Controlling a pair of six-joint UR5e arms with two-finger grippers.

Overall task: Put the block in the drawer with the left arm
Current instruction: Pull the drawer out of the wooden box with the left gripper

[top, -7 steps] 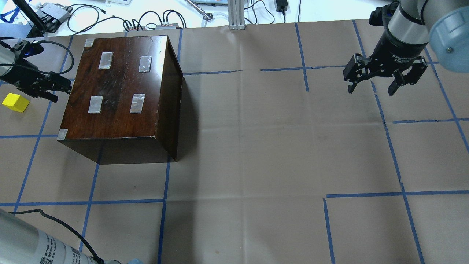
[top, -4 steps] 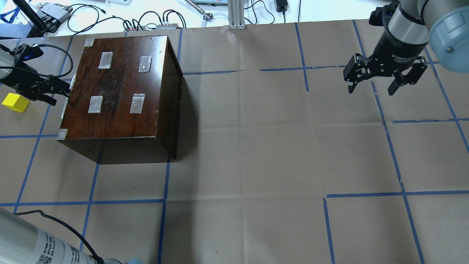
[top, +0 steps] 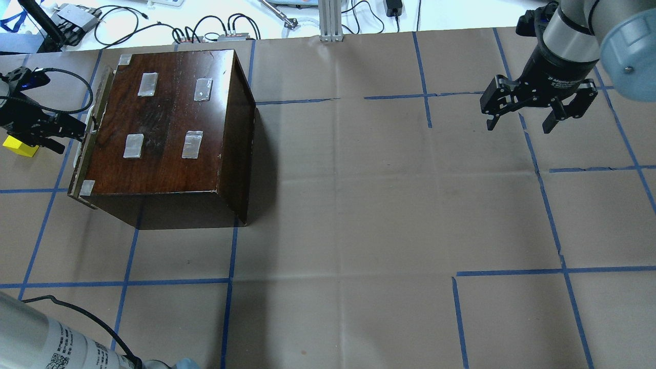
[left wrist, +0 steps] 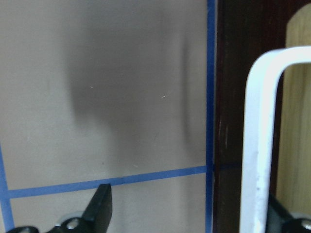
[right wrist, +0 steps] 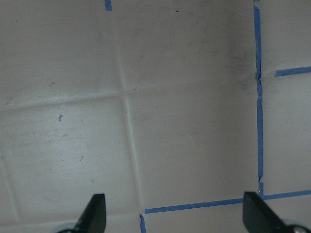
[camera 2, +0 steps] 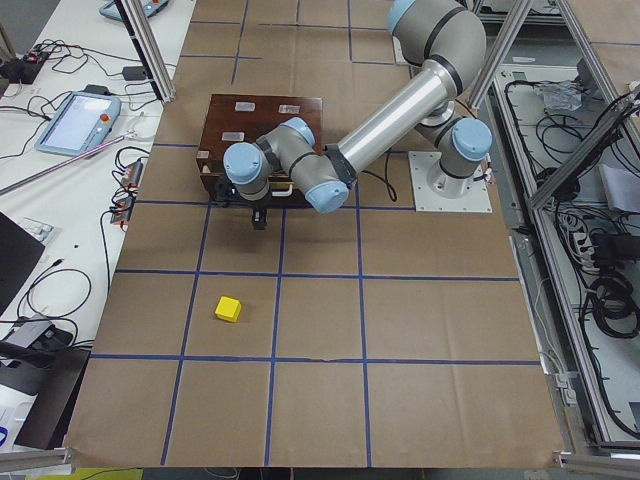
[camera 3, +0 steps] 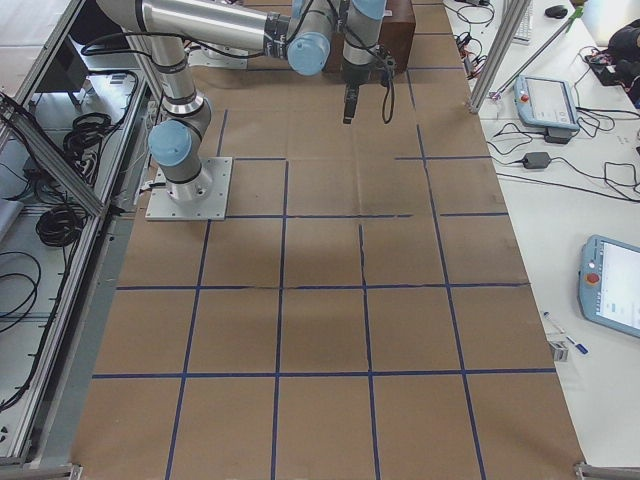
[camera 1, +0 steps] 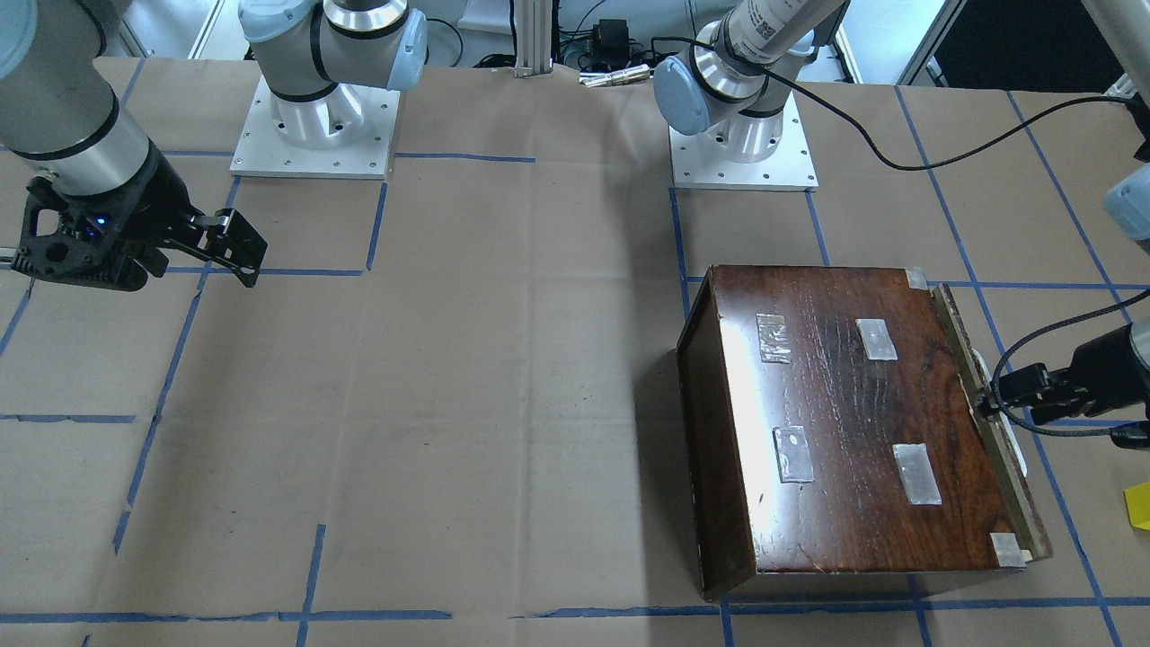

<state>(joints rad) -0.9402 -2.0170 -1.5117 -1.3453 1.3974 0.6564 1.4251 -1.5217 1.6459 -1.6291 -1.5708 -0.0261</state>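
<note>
Left gripper [top: 72, 136], fingers spread astride the drawer [top: 87, 154] handle [left wrist: 257, 145], block [top: 18, 145] at its 9 o'clock; right gripper [top: 519, 126] likewise spread.

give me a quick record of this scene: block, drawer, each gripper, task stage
block: yellow cube on the table, on the drawer side of the cabinet, not held
drawer: pulled out only slightly
left gripper: open, fingers either side of the white handle on the drawer front
right gripper: open, empty, over bare table far from the cabinet
task stage: drawer barely open, block not yet picked up
</note>
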